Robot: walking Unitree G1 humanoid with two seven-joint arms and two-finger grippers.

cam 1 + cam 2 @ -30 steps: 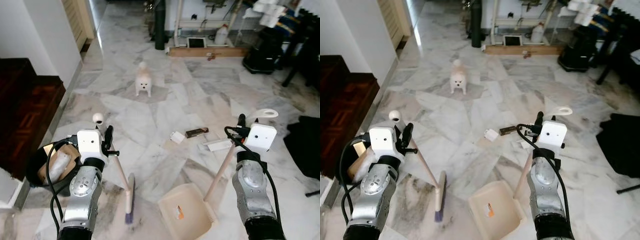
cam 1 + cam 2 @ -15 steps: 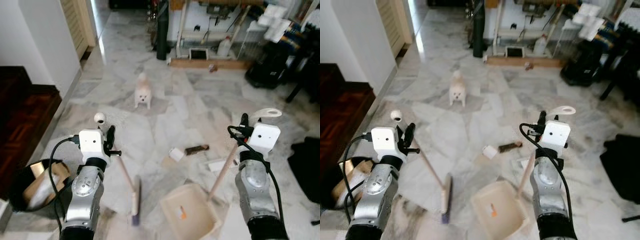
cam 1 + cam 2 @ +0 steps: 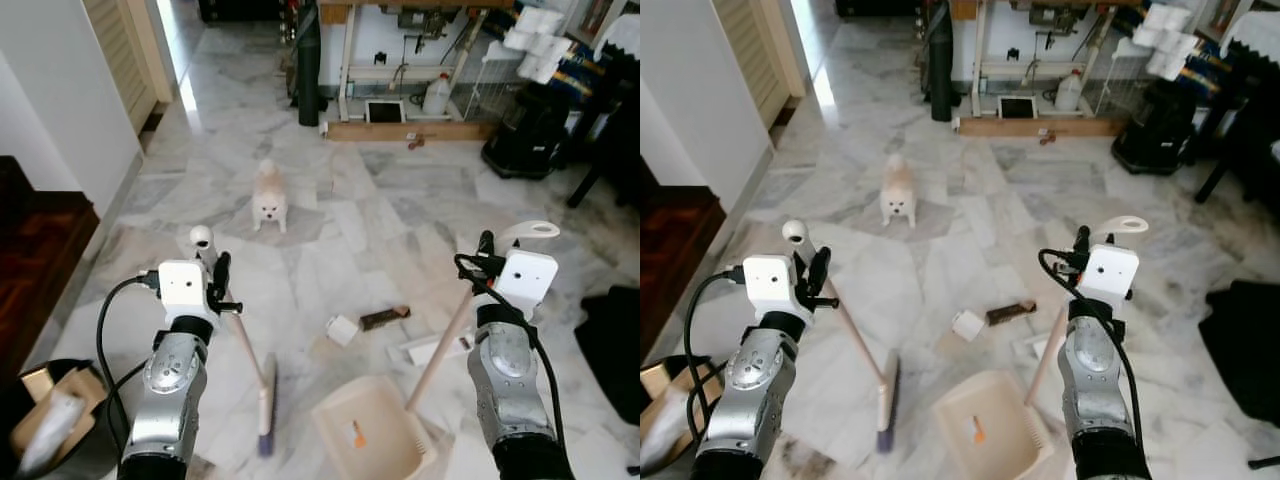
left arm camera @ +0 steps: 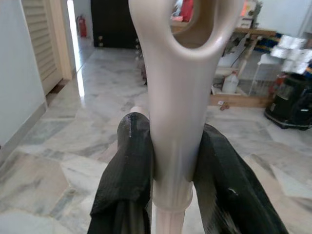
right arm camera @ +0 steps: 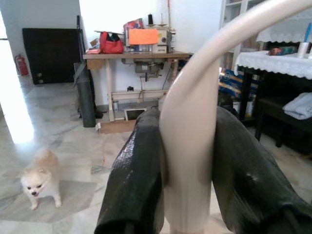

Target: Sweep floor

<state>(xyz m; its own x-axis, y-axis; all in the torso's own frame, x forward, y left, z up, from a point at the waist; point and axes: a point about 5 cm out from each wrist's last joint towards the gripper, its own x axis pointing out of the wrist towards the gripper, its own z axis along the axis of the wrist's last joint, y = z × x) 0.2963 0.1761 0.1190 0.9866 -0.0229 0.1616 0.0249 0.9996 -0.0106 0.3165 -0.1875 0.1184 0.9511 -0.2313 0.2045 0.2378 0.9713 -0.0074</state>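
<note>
Debris lies on the marble floor [image 3: 300, 270] ahead: a white box [image 3: 341, 329] and dark bar [image 3: 385, 317], beyond the dustpan [image 3: 372, 435] and broom [image 3: 263, 405]. A small dog [image 3: 268, 197] stands farther off.

Left wrist view: left tool [image 4: 171, 170] clamps the stiff, light broom handle near its top.

Right wrist view: right tool [image 5: 187, 161] grips the dustpan handle [image 5: 187, 141] likewise.

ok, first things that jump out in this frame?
The small cream dog standing on the marble floor ahead, facing the robot. Nearer, the left gripper clamps a broom and the right gripper a dustpan, with scraps between dog and dustpan.
</note>
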